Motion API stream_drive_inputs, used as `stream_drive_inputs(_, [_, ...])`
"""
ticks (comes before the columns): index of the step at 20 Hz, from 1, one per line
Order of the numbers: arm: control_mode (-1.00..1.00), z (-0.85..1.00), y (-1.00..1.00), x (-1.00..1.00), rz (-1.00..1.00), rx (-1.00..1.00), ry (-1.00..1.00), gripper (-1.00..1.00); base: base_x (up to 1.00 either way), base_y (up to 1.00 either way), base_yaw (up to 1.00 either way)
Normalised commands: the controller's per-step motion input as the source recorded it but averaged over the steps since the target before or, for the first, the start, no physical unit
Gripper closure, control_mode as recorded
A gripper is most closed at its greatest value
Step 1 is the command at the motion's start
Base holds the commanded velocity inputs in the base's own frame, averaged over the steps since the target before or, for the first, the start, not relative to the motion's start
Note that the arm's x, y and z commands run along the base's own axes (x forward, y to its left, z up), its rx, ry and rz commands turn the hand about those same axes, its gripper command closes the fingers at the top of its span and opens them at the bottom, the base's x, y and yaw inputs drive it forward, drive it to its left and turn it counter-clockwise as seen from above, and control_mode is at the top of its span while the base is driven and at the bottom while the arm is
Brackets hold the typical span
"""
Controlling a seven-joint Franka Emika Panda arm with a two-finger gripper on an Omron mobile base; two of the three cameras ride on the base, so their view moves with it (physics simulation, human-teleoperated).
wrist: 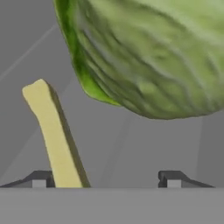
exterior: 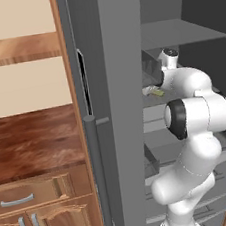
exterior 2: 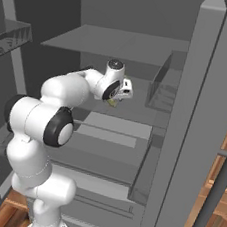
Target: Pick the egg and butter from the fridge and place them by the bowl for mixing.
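Inside the fridge (exterior 2: 185, 119), the hand (wrist: 106, 178) hung with fingers apart over the butter (wrist: 54, 135); shifting left would centre the stick, clear of the cabbage (wrist: 153, 52).

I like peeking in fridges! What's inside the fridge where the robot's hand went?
On the fridge shelf lie a yellow butter stick and a big green leafy ball. The gripper is beside the butter. No egg can be seen from here.

Kitchen: open fridge (exterior: 119, 109) (grey), wooden cabinets (exterior: 45, 214)
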Motion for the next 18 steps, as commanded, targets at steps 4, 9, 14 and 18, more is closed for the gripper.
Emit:
stream_drive_inputs(4, [-1.0, 0.0, 0.0, 0.0, 0.0, 0.0, 0.0, 1.0, 0.0, 0.0, 0.0])
stream_drive_inputs(9, [-1.0, 0.0, 0.0, -0.01, 0.0, 0.0, -0.03, 1.0, 0.0, 0.0, 0.0])
stream_drive_inputs(14, [-1.0, 0.17, 0.0, -0.14, 0.0, 0.05, -0.21, 1.0, 0.0, 0.0, 0.0])
stream_drive_inputs(18, [-1.0, 0.03, 0.0, -0.01, 0.0, 0.01, -0.04, 1.0, 0.0, 0.0, 0.0])
